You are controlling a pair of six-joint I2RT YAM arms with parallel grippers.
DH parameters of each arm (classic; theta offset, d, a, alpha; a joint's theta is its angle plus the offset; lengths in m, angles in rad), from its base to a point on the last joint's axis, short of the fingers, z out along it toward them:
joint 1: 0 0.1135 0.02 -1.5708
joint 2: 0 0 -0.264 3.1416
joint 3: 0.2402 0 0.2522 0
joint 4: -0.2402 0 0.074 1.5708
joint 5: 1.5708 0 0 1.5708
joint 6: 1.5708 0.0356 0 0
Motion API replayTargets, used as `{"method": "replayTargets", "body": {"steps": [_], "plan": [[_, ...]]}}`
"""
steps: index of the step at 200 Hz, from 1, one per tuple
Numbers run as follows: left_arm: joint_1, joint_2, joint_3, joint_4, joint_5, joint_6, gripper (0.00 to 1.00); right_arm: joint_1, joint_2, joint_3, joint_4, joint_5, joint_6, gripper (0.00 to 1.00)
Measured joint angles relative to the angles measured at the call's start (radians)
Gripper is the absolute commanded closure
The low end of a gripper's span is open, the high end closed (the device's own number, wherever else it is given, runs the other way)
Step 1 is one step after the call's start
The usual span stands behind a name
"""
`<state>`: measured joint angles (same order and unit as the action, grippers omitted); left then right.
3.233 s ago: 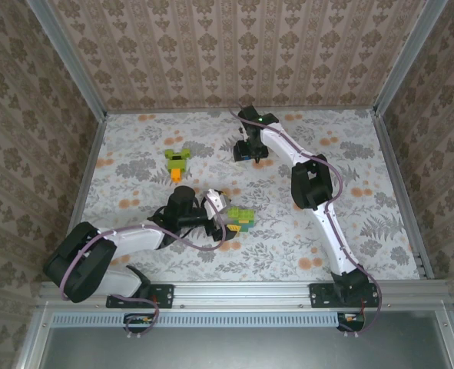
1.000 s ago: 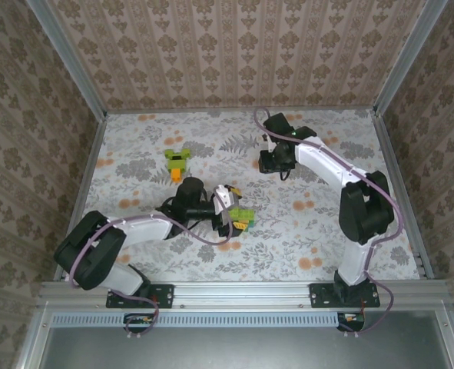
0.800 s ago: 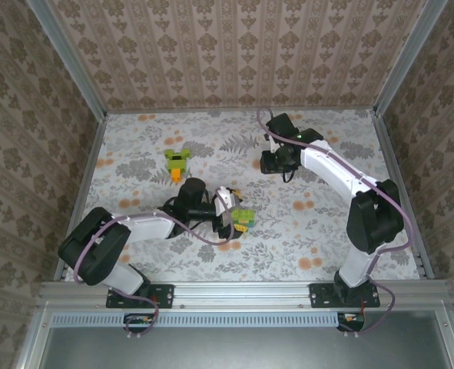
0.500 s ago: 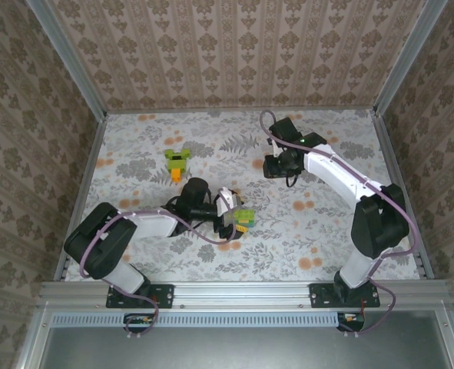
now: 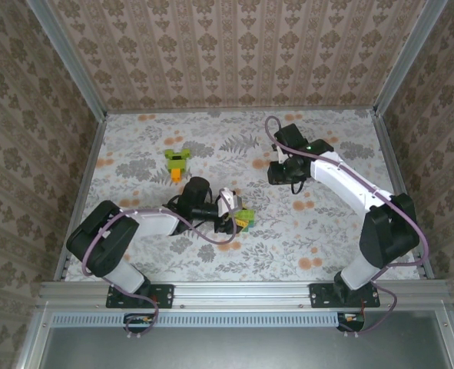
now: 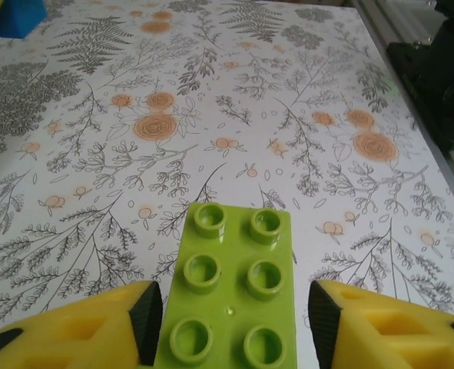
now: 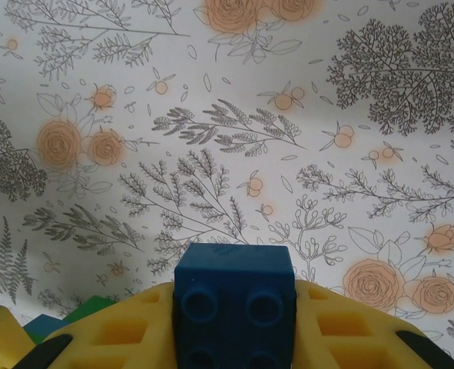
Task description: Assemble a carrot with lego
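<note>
The carrot (image 5: 177, 161), lime-green bricks with an orange tip, lies at the back left of the table. My left gripper (image 5: 238, 215) reaches right across the middle and straddles a lime-green lego brick (image 5: 245, 218). In the left wrist view that brick (image 6: 230, 307) lies studs up between the yellow fingers. The left pad (image 6: 148, 319) touches it and a thin gap remains at the right pad (image 6: 319, 323). My right gripper (image 5: 284, 175) hovers right of centre, shut on a blue brick (image 7: 234, 296) held between its fingers.
Metal rails edge the table on the left (image 5: 81, 196), right (image 5: 400, 184) and front (image 5: 242, 292), with patterned walls behind. A dark green piece (image 7: 96, 310) peeks out beside my right gripper's left finger. A blue corner (image 6: 15, 15) sits at the top left of the left wrist view.
The left jaws have narrowed from wide open to close around the lime-green brick. The right arm has carried the blue brick from the back toward the middle right.
</note>
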<state>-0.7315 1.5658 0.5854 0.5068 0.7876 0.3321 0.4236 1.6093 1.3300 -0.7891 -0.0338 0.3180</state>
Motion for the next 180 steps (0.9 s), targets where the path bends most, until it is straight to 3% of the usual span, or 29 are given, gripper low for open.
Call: {"method": "replayTargets", "body": {"steps": [89, 122, 180], "plan": [[0.001, -0.002, -0.001, -0.005, -0.005, 0.005, 0.66, 0.027, -0.113, -0.113, -0.032, -0.081, 0.012, 0.75], [-0.006, -0.013, -0.007, -0.007, -0.026, 0.005, 0.67, 0.044, -0.160, -0.146, -0.052, -0.114, 0.035, 0.77], [-0.079, -0.112, -0.076, -0.024, -0.148, 0.005, 0.67, 0.183, -0.191, -0.155, -0.058, -0.132, 0.122, 0.79]]}}
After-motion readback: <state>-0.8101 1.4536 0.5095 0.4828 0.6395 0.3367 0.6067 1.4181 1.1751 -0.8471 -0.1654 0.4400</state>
